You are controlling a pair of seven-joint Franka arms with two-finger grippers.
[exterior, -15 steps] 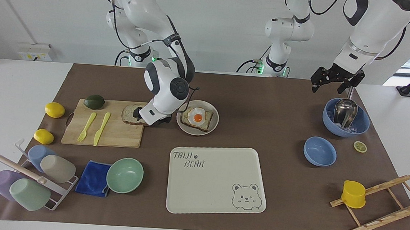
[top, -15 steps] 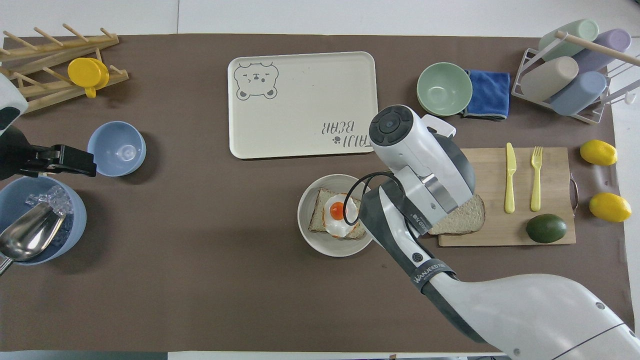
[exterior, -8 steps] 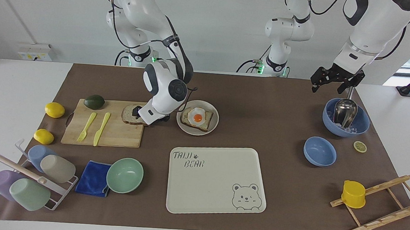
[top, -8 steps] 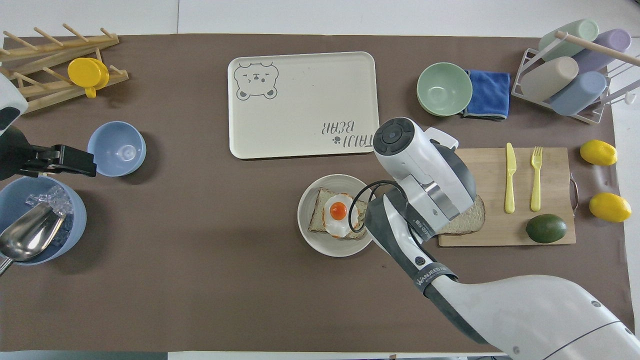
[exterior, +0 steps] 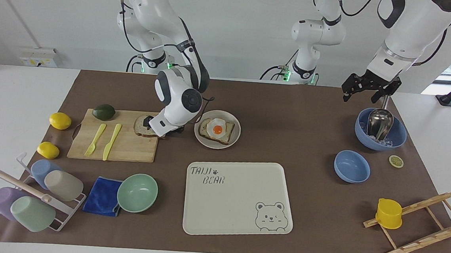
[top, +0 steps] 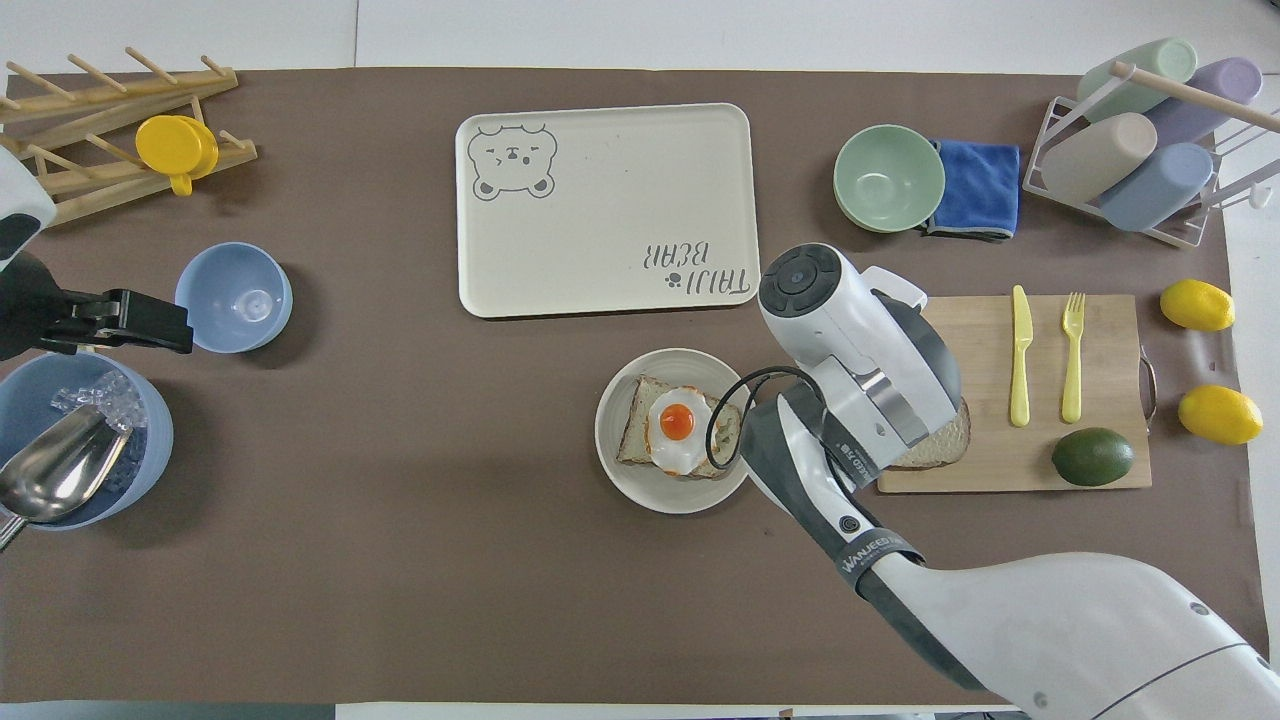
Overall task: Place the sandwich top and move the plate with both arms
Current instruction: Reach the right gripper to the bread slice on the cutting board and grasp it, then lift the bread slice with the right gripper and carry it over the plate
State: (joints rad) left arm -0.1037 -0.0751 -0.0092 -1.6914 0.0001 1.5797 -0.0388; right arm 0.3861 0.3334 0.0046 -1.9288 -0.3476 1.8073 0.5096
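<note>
1. Counted: one sandwich top (exterior: 141,125) on the cutting board (exterior: 128,147), one plate (exterior: 199,134) just beside the board carrying one egg-topped slice (exterior: 217,130), one bear tray (exterior: 240,199), two lemons (exterior: 60,121), three bowls.
2. Right gripper (exterior: 164,130) low at the sandwich top's plate-side edge, jaws spread wide, contact not discernible. Left gripper (exterior: 369,87) waiting above the ice bowl (exterior: 397,134), jaws released, holding nothing.
3. Since a second ago: right wrist shifted farther over the bread, covering more of it; left arm unmoved.
</note>
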